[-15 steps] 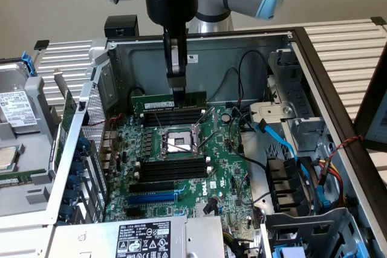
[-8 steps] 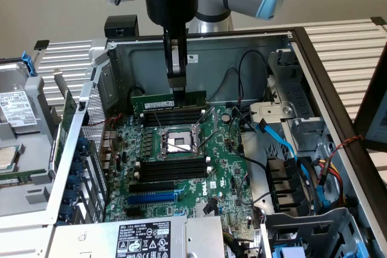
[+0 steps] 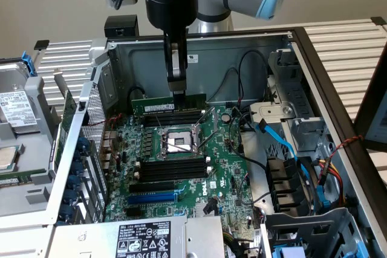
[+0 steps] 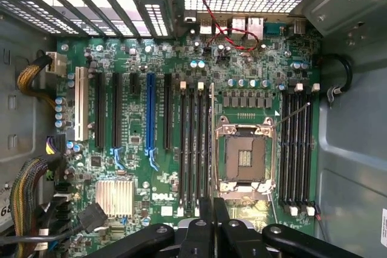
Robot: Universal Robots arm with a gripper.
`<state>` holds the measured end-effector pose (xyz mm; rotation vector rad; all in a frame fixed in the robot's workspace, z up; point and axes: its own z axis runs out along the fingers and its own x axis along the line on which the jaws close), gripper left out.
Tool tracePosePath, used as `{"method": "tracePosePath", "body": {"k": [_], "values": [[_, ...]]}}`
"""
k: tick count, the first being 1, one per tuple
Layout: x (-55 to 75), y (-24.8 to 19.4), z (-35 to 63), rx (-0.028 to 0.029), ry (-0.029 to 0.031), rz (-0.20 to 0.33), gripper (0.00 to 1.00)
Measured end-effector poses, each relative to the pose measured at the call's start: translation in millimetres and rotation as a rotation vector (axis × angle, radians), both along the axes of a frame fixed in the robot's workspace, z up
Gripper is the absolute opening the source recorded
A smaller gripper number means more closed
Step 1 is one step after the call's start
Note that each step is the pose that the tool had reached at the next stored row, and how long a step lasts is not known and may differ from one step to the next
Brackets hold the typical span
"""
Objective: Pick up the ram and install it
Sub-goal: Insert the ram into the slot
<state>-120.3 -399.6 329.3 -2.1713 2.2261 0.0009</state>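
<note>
The ram is a long green stick held level and on edge, just above the far bank of black memory slots on the motherboard. My gripper comes straight down from above and is shut on the stick's top edge near its middle. In the wrist view the ram is edge-on, a thin line running out from between the black fingers. It lies along the inner edge of a memory slot bank, beside the processor socket.
A second memory slot bank lies across the socket. A blue expansion slot and a silver heatsink are nearby. Blue and black cables crowd the exterior view's right. The case wall rises close behind the ram.
</note>
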Motion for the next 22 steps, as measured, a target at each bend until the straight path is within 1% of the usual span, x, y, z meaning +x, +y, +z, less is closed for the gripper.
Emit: {"method": "tracePosePath", "body": {"k": [1,2,8,10,14,16,17,19,20,22], "values": [[0.0,-0.9,-0.7,-0.0004,0.0027,0.000,0.12],[0.0,-1.1,-1.7,-0.0008,0.0034,0.000,0.12],[0.0,-1.6,-8.3,-0.0023,0.0037,0.000,0.12],[0.0,-2.2,-10.1,-0.0042,0.0037,0.000,0.12],[0.0,-5.5,-13.6,-0.0087,0.0036,0.000,0.12],[-0.1,-6.2,-14.8,-0.0135,0.0032,0.000,0.12],[0.0,-6.2,-15.4,-0.0177,0.0030,0.000,0.12],[0.0,-6.2,-16.7,-0.0296,0.0025,0.000,0.12],[0.0,-6.2,-17.6,-0.0336,0.0021,0.000,0.12],[0.0,-6.2,-19.9,-0.0333,-0.0022,0.001,0.12]]}}
